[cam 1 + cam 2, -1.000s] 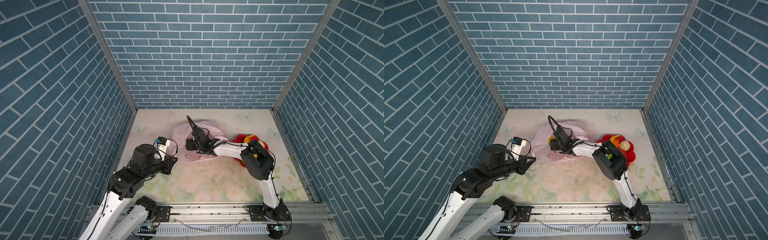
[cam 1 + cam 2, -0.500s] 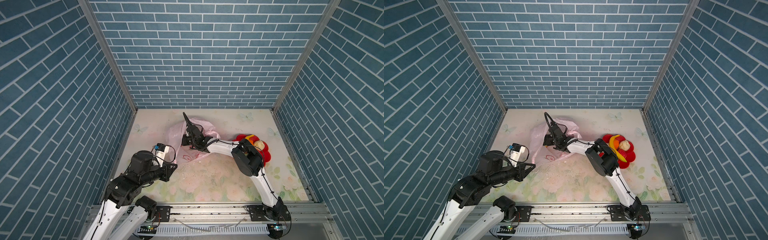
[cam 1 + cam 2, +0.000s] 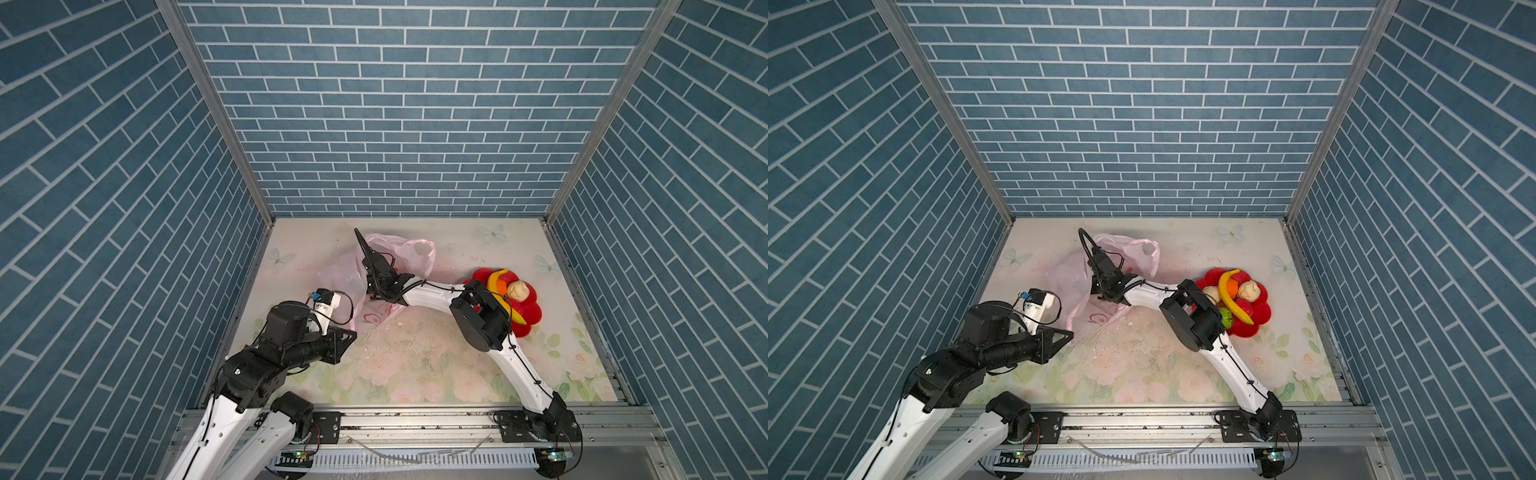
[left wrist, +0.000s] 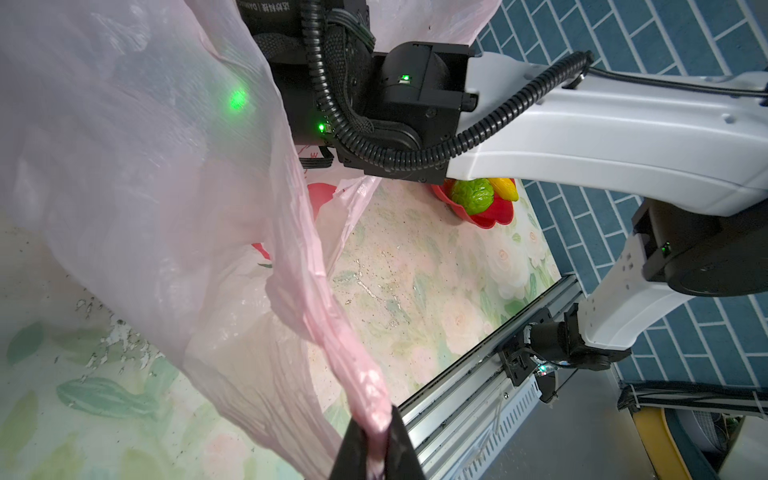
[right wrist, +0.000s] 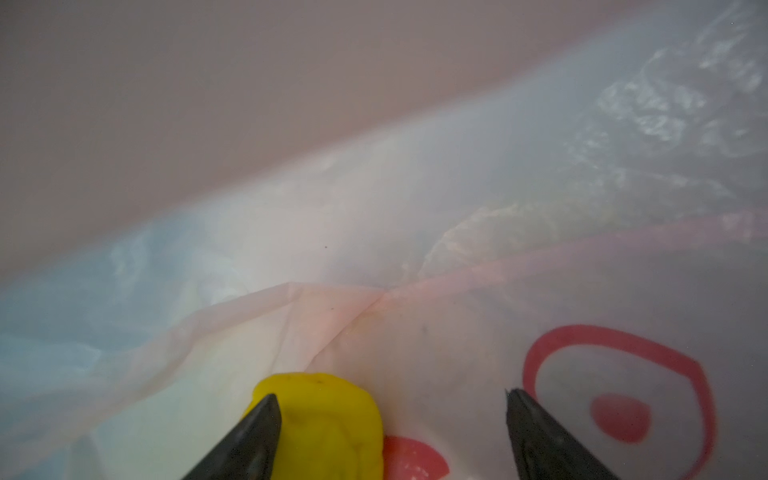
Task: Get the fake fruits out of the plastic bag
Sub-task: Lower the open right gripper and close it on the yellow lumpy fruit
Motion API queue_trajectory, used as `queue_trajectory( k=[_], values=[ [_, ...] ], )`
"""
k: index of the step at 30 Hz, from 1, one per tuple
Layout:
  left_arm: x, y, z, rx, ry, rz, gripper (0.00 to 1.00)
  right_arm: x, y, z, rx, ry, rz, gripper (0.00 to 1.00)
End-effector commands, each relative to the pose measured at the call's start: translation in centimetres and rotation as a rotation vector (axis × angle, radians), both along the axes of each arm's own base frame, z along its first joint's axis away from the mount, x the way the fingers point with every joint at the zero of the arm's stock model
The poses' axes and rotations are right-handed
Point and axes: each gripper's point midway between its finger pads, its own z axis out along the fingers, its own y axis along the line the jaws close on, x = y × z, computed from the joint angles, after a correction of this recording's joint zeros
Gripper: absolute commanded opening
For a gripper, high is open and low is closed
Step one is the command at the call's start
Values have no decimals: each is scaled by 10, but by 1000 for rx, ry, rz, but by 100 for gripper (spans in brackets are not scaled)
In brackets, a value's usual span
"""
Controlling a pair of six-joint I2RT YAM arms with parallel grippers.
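Firstly, bag (image 3: 338, 276): pale pink, crinkled, red prints, lay on the table (image 3: 415, 365) left of centre in both top views, with one loop handle (image 3: 419, 249) spread flat at its upper right. Left gripper (image 4: 376, 440): clenched on the other handle, twisted into a cord, and held it taut above the table at the bag's lower left. Right gripper (image 5: 390, 397): reached in from the right and sat inside the bag, jaws spread wide, grasping nothing. Yellow piece (image 5: 324, 415): lay inside the bag between those jaws, against one finger (image 5: 266, 419); it did not touch the other. Plate (image 3: 1258, 320): red, flower-shaped, stood right of centre, well apart from the bag. Contents of plate: banana (image 3: 1229, 295) across the middle, orange piece (image 3: 1232, 286) and beige lump (image 3: 1249, 291) near its upper end, red ball (image 3: 1244, 308) beside it, green ball (image 3: 1226, 318) at the lower left edge, partly behind the right arm's elbow.
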Motion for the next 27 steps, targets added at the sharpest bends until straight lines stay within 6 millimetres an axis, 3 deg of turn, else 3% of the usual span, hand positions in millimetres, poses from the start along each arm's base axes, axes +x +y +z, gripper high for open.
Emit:
queue_trajectory(
  k=[1,6,10,16,20,27],
  values=[
    [4,6,4,24,-20,34,12,-19,9,19,71,28,77,85],
    [8,11,9,44,-39,65,12,-43,10,25,71,48,149,85],
    [10,14,9,47,-47,87,12,-58,14,14,6,57,191,85],
    [11,14,8,38,-49,95,12,-55,14,-7,-49,71,162,82],
    [11,14,8,36,-50,99,12,-50,15,-10,-57,67,138,77],
    [11,16,3,37,-44,112,12,-48,15,-9,-41,67,122,56]
  ],
)
